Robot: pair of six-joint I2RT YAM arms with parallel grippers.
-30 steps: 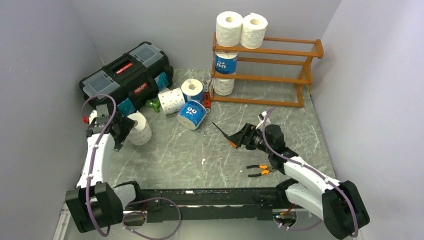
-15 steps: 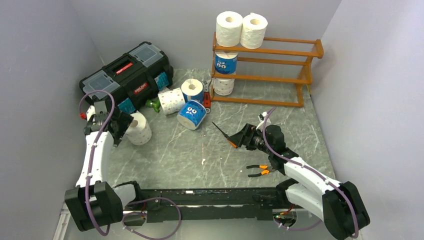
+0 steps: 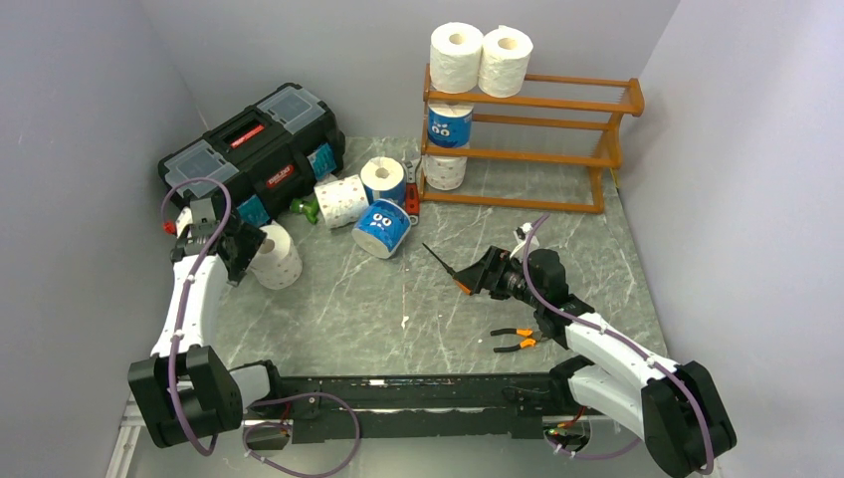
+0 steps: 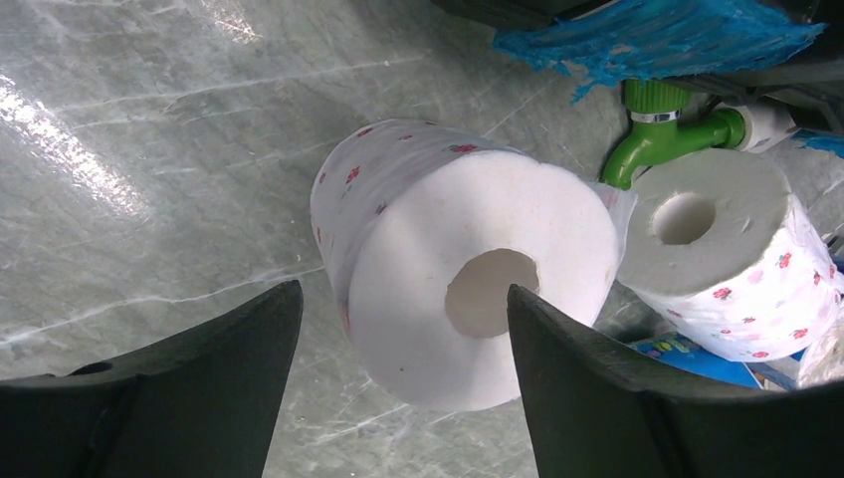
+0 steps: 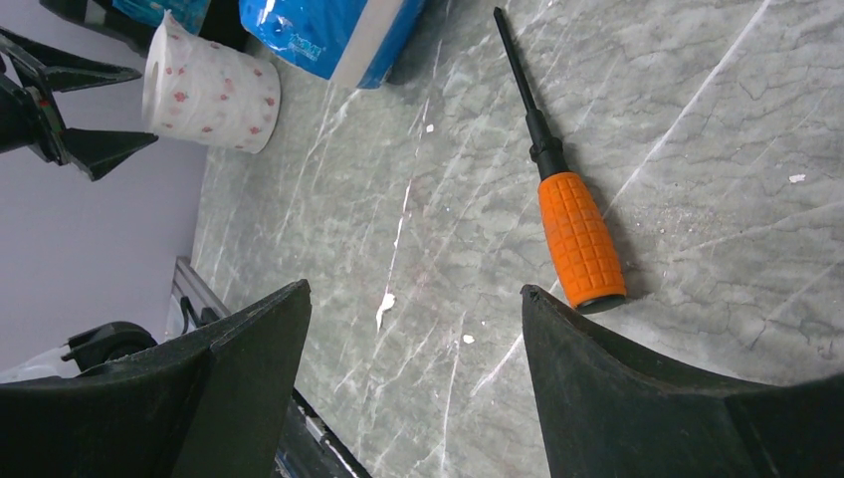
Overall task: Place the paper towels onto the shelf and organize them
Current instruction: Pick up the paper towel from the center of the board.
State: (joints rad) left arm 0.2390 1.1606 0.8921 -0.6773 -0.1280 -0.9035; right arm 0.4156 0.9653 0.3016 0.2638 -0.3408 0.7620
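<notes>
Currently shelf (image 3: 557,101) holds 4 rolls (image 3: 456,57); flowered roll (image 4: 398,249) stands hole-up between parted left end effector (image 4: 403,291); right end effector (image 5: 413,289) parted.

Eight short, fat paper towel rolls with hollow cores: five white rolls (image 3: 456,57) (image 3: 506,60) (image 3: 445,171) (image 3: 341,201) (image 3: 276,256) and three blue-wrapped rolls (image 3: 450,125) (image 3: 383,181) (image 3: 381,228). One orange-brown wooden slatted shelf (image 3: 557,105) carries four of the eight, and the other four are on the one grey marbled table (image 3: 328,309). One black plastic toolbox (image 3: 254,149). One screwdriver with an orange grip and black shaft (image 5: 580,239). One pair of orange-handled pliers (image 3: 515,342). One green plastic tap-shaped piece (image 4: 657,139) — what it is I cannot tell. Two white-and-black robot arms — left arm (image 3: 194,299), right arm (image 3: 607,349).
</notes>
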